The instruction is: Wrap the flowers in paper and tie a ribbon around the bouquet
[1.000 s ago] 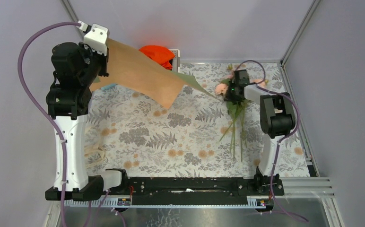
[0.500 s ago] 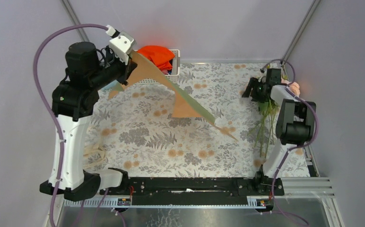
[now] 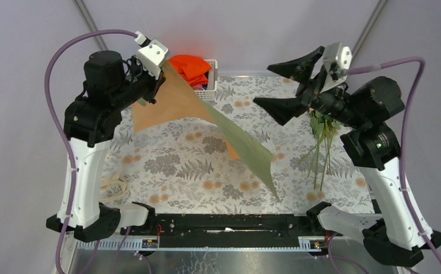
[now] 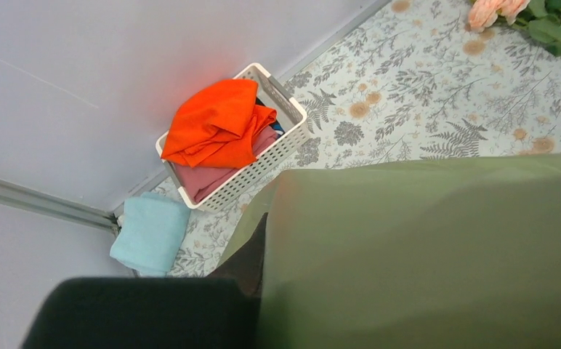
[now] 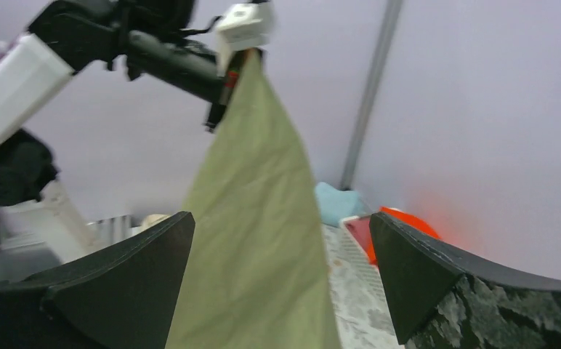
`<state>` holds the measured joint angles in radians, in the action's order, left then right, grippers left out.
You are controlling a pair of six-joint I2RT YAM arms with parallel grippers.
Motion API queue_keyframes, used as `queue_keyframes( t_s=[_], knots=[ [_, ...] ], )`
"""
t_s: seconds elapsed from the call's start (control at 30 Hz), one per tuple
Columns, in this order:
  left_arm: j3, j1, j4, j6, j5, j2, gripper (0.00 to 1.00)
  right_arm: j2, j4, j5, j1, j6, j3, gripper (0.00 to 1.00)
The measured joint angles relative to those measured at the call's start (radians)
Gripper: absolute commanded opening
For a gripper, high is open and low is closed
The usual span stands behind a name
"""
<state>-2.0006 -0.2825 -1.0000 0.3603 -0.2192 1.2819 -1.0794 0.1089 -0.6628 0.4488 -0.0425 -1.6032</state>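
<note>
right jaws now wide, flowers (image 3: 323,124) released, paper (image 3: 175,103) aloft

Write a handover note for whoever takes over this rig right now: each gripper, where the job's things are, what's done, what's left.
Left gripper: shut on a corner of the paper, which hangs from it, low corner down by the table.
Right gripper: fingers wide open, raised, holding nothing.
Flowers: lying on the table at the right, unwrapped.
Ribbon: on the table at the near left, untouched.
Done: paper picked up.
Left: lay paper flat, place flowers, wrap, tie ribbon.
</note>
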Motion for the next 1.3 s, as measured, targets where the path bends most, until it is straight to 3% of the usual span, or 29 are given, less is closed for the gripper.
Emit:
queue_keyframes(
  t_s=[0.17,0.27,0.47,0.7,0.9,1.03,1.1,1.27,1.3],
  knots=[
    [0.0,-0.051,-0.003,-0.002,0.066,0.031,0.0,-0.113,0.098,0.1,0.267,0.061,-0.048,1.0],
    [0.0,-0.078,-0.003,-0.003,0.091,0.04,0.0,-0.224,0.157,0.183,0.359,0.094,-0.082,1.0],
    [0.0,-0.101,-0.004,-0.003,0.136,0.051,0.0,-0.428,0.24,0.278,0.421,0.103,-0.084,1.0],
    [0.021,-0.103,-0.002,-0.002,0.213,0.072,0.0,-0.379,0.246,0.468,0.467,0.109,-0.029,1.0],
    [0.037,-0.104,-0.001,-0.002,0.244,0.101,0.0,-0.324,0.205,0.829,0.684,0.147,-0.019,1.0],
    [0.041,-0.104,-0.001,0.006,0.246,0.1,0.0,-0.318,0.17,0.935,0.651,0.162,0.032,0.92],
    [0.042,-0.104,-0.001,0.013,0.246,0.097,0.0,-0.316,0.166,0.939,0.597,0.163,0.07,0.83],
    [0.051,-0.104,-0.002,0.024,0.233,0.079,0.0,-0.319,0.179,0.92,0.469,0.174,0.146,0.16],
    [0.051,-0.104,-0.002,0.028,0.224,0.076,0.17,-0.321,0.181,0.907,0.452,0.169,0.146,0.0]
  ],
)
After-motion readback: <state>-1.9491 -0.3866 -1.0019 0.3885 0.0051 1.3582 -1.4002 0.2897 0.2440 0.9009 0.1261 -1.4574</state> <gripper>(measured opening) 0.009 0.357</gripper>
